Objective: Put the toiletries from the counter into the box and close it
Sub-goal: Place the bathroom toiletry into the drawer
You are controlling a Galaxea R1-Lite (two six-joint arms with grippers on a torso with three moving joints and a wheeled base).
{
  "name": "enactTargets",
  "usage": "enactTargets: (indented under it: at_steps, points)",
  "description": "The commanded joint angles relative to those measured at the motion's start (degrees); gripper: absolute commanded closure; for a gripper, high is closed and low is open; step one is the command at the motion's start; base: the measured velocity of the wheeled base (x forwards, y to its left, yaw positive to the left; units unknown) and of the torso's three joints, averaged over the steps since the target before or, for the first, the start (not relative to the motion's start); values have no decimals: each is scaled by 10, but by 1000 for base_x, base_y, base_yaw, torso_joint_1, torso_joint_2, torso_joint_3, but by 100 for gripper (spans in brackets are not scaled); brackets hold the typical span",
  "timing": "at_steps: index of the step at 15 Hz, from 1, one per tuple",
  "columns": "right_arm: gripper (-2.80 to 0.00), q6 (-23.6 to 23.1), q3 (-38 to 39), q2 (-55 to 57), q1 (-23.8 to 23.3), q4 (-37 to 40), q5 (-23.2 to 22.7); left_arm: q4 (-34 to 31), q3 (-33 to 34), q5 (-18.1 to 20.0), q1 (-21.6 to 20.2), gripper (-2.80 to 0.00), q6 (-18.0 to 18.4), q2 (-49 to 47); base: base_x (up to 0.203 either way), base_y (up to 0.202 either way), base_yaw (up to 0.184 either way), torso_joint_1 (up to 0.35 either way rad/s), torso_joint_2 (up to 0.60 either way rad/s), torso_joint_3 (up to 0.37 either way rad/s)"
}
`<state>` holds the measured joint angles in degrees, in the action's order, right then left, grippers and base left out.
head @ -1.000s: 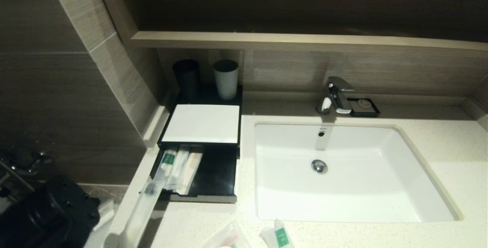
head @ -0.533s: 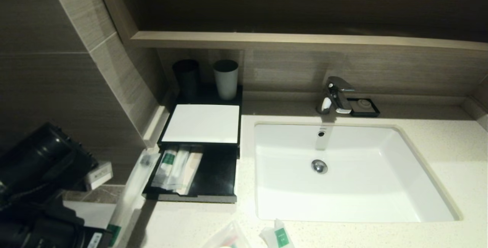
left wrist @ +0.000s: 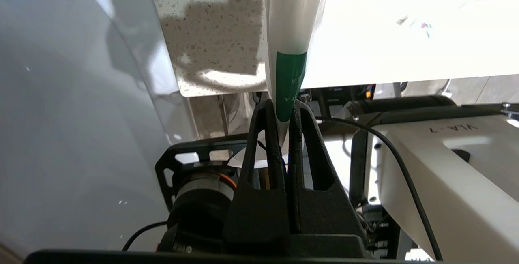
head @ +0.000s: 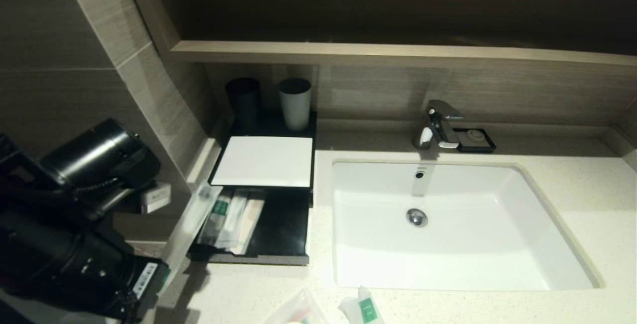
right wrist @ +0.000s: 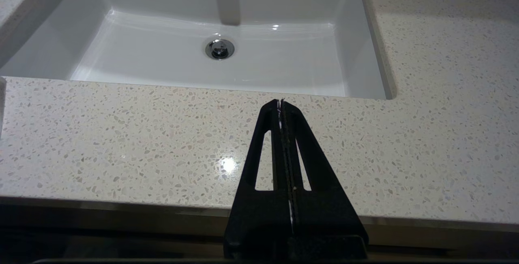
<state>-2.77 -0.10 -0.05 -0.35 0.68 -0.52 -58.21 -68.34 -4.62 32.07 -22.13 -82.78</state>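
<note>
Clearly, on the far left, my left gripper (left wrist: pixel 284 112) had its jaws pinched tight on the green-labelled end of the long sleeve (head: pixel 191 224), and the sleeve stretched up from beside the desk's (head: pixel 572 189) left edge, its far tip lying over the left rim of the drawer (head: pixel 283 237). From the head camera I could not tell whether the tip touched the rim or hung just above it. The drawer stood pulled out in front of the box (head: pixel 266 161), and three packets (head: pixel 231 219) already lay side by side in its left half; the right half was bare.

To do this step well, I judged I should swing the sleeve rightward until its whole length sat over the drawer, roughly parallel to the packets, then lower it flat before letting go. Held by one end, a stiff sleeve like that would likely catch on the rim, so a slow, level approach seemed wise.

Further right, near the front edge of the desk, a clear pouch (head: pixel 296 311) and a white sachet (head: pixel 363 306) waited to be collected. The basin (head: pixel 522 244) filled the middle of the desk. My right gripper (right wrist: pixel 281 101) was parked low before the desk, jaws closed on nothing.
</note>
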Motion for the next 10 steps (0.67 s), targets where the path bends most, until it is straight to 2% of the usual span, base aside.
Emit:
enactTargets:
  at_steps: [1, 3, 10]
  points:
    - [0, 0, 0, 0, 0, 0, 0, -27, -37, 1, -4, 0, -2, -41, 0, 0, 0, 0, 0, 0]
    - [0, 0, 0, 0, 0, 0, -1, -34, -54, 4, -8, 0, -3, -63, 0, 0, 0, 0, 0, 0]
    - [0, 0, 0, 0, 0, 0, -1, -150, -195, 8, -11, 0, -7, -158, 0, 0, 0, 0, 0, 0]
